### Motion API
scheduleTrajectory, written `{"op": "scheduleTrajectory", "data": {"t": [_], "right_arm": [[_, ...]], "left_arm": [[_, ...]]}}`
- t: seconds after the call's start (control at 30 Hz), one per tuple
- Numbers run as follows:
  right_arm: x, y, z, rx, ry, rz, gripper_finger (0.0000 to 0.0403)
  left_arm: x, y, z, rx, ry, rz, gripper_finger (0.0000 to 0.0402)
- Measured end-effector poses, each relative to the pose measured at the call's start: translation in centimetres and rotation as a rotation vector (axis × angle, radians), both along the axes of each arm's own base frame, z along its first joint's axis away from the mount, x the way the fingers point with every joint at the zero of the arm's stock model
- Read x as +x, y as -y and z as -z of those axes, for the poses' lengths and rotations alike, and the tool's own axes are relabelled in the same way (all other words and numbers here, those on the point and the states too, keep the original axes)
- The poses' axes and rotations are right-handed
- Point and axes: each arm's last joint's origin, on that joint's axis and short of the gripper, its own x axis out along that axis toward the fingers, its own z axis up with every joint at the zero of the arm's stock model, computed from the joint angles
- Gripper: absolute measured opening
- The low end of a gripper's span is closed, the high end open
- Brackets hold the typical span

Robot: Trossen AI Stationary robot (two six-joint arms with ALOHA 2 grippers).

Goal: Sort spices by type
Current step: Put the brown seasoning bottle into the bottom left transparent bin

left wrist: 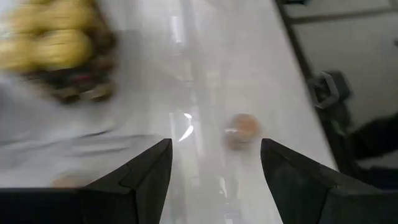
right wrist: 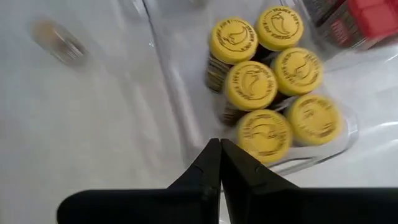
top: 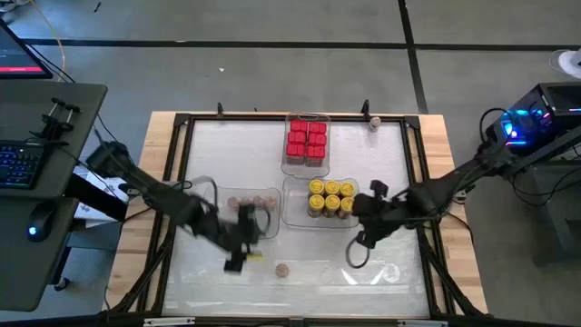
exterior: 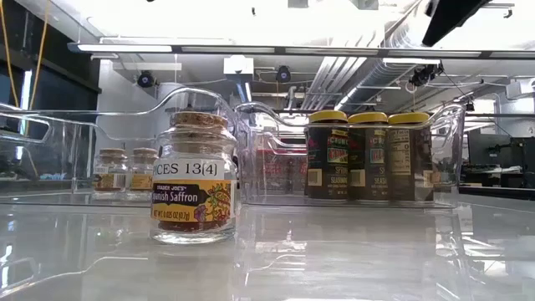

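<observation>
Seen from above, the left gripper (top: 238, 259) hangs well above the white desk (top: 218, 145), its fingers (left wrist: 146, 177) spread apart and holding nothing. Just beside it, toward the desk's far side, a clear tray (top: 272, 227) holds a short row of small tan-brown jars (top: 252, 201). One more tan-brown jar (top: 282, 270), a saffron jar with a cork top, stands alone on the open desk a little to the gripper's right, upright and apart from every tray.

Farther right, a second clear tray (top: 292, 214) holds six yellow-lidded jars (top: 331, 197) packed together, and beyond it a third tray (top: 292, 165) holds the red boxes (top: 307, 139). One more small container (top: 374, 122) stands alone at the far right corner of the desk; its kind is hard to tell. The right gripper (right wrist: 219, 163) waits just beside the yellow-lidded jars' tray, its fingers pressed closed and empty.

The likely next job is picking up the lone jar, and the risks sit there. The jar is small and round, so fingers closing off-centre could knock it over or send it rolling. The left wrist view is smeared, perhaps by motion, so a quick approach could overshoot. Carrying it to its tray, the gripper could clip the clear wall or jostle the jars already inside.
</observation>
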Motion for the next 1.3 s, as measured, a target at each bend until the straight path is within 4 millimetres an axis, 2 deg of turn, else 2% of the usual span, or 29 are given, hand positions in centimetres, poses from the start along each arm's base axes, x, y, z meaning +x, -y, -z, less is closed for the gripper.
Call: {"op": "scheduleTrajectory", "data": {"t": [0.1,0.23,0.4,0.57,0.83,1.3], "right_arm": [[-1.7,-0.4,0.1,0.124,0.121,0.064,0.0000],[-2.0,-1.9,0.1,0.243,0.250,0.091,0.0000],[-1.1,-4.3,1.0,0.303,0.325,0.096,0.0000],[-0.2,-5.5,2.4,0.320,0.306,0.148,0.0000],[0.7,-6.0,4.0,0.278,0.264,0.160,0.0000],[0.7,-5.9,4.1,0.253,0.259,0.147,0.0000]], "left_arm": [[1.4,3.1,2.4,0.004,0.008,0.076,0.0232],[3.9,4.5,5.0,0.069,-0.053,0.153,0.0232],[6.7,5.0,7.4,0.144,-0.117,0.324,0.0232],[7.8,5.1,9.1,0.125,-0.152,0.361,0.0232],[8.3,5.0,10.3,0.088,-0.123,0.343,0.0232],[9.8,4.3,15.0,0.107,-0.208,0.314,0.0232]]}}
